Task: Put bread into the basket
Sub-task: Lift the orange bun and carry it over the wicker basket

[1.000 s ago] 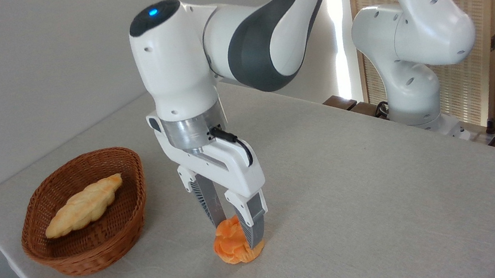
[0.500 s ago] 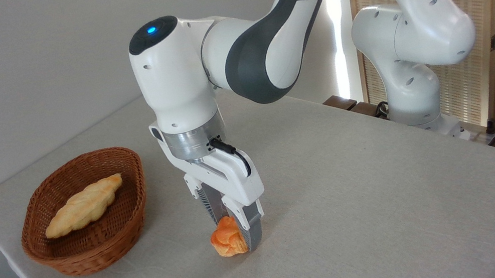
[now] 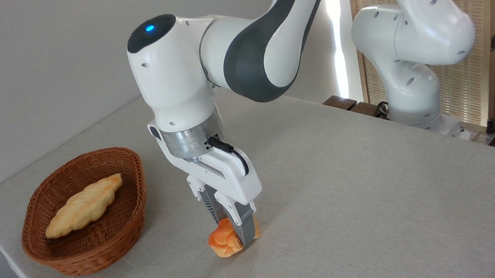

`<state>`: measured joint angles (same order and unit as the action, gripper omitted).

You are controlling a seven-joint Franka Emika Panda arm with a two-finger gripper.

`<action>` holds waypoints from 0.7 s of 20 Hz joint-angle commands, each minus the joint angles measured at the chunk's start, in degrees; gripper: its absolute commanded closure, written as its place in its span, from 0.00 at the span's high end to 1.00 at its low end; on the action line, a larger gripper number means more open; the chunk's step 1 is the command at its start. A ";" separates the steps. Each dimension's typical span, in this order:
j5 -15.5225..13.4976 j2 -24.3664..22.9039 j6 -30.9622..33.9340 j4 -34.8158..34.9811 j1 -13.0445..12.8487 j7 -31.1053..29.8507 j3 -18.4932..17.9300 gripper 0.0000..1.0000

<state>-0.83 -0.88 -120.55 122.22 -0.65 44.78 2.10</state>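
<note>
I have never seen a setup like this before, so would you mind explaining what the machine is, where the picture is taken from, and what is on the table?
The white and grey machine is a robot arm, jointed somewhat like a human arm. At its end is a gripper, a simple two-finger clamp. The picture comes from one fixed camera looking down at the table from the side.

The table is covered with a pale cloth. On its left side sits a brown woven basket, and a long pale-yellow braided loaf already lies inside it.

The gripper points downward and its two fingers are closed on a small orange bun, the bread it is meant to carry. The bun is low over the cloth, to the right of the basket and not yet in it. Whether it touches the cloth, I cannot tell.

At the far right edge are some cables and equipment, too cut off to identify.
</note>
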 commanded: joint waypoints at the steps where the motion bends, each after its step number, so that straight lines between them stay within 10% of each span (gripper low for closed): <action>1: -0.31 0.26 9.77 -7.50 -0.05 0.83 1.59 0.28; 8: -8.81 1.14 19.83 -17.89 0.30 0.93 6.07 0.30; 10: -15.93 2.80 16.68 -19.04 0.21 -0.74 7.73 0.30; 14: -17.63 6.67 5.01 -19.48 0.21 -9.86 13.87 0.37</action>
<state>-16.97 1.38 -108.09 104.75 -0.74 41.65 10.87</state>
